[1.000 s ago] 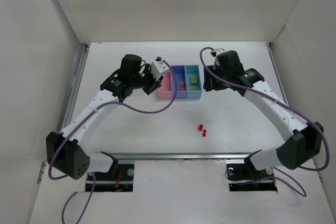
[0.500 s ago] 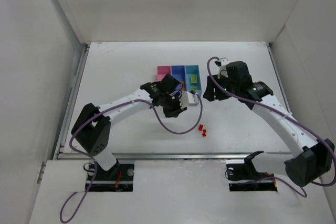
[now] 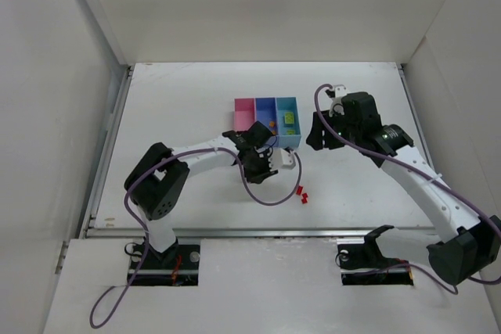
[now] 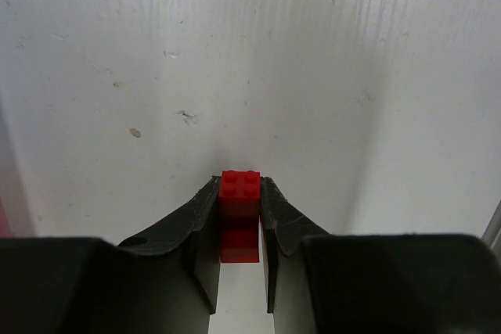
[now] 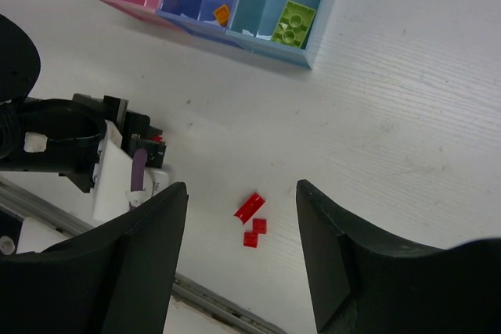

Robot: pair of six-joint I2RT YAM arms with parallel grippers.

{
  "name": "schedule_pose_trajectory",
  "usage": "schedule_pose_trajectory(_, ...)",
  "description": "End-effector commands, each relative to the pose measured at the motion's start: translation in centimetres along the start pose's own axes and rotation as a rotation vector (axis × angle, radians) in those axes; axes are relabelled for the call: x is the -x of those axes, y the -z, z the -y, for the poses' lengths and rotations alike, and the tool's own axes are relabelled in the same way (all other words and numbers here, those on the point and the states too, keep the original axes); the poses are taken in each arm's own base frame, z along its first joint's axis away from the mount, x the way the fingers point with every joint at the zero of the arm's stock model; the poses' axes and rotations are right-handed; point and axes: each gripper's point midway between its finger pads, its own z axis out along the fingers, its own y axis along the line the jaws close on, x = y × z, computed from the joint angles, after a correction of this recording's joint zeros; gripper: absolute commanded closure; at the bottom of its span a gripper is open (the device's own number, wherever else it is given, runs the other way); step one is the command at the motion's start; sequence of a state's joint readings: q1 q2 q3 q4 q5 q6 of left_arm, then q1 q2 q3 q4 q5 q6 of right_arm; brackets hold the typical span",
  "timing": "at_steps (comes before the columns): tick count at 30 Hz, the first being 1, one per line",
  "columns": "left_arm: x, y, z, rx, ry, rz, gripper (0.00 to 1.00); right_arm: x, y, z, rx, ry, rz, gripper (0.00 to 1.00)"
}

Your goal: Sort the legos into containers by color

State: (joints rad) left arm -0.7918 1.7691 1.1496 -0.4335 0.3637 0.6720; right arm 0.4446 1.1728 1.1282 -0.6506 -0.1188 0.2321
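My left gripper (image 4: 239,181) is shut on a small red lego (image 4: 239,193) and holds it just above the white table. In the top view it (image 3: 263,168) sits just in front of the containers. These are three joined bins: pink (image 3: 243,121), blue (image 3: 264,109) and teal (image 3: 295,119). The blue bin holds orange bricks (image 5: 222,14). The teal bin holds lime-green bricks (image 5: 293,22). Three red legos (image 3: 303,193) lie loose on the table and show between my right gripper's fingers (image 5: 251,207). My right gripper (image 5: 241,187) (image 3: 316,137) is open and empty, high above them, right of the bins.
The metal rail at the table's near edge (image 3: 258,231) runs just below the loose red legos. White walls enclose the table on three sides. The left wrist camera and its purple cable (image 5: 138,171) show in the right wrist view.
My left arm has swung from beside the pink bin to the front of the bins and pulled back toward me. My right arm has shifted slightly toward me.
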Motion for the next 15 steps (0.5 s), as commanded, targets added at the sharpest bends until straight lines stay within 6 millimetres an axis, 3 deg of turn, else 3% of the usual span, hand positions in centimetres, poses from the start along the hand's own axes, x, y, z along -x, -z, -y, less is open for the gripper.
schedule_pose_trajectory(1, 0.1, -0.2, 0.1, 0.002, -0.044, 0.037, 0.9, 0.6, 0.2, 0.3, -0.016, -0.005, 0.035, 0.36)
schedule_pose_trajectory(9, -0.4, -1.7, 1.3, -0.073, -0.053, 0.048, 0.63, 1.0, 0.8, 0.3, -0.021, -0.003, 0.055, 0.36)
schedule_pose_trajectory(15, -0.9, -1.8, 1.1, -0.079, -0.049, 0.035, 0.54, 0.5, 0.9, 0.5, -0.024, -0.005, 0.045, 0.36)
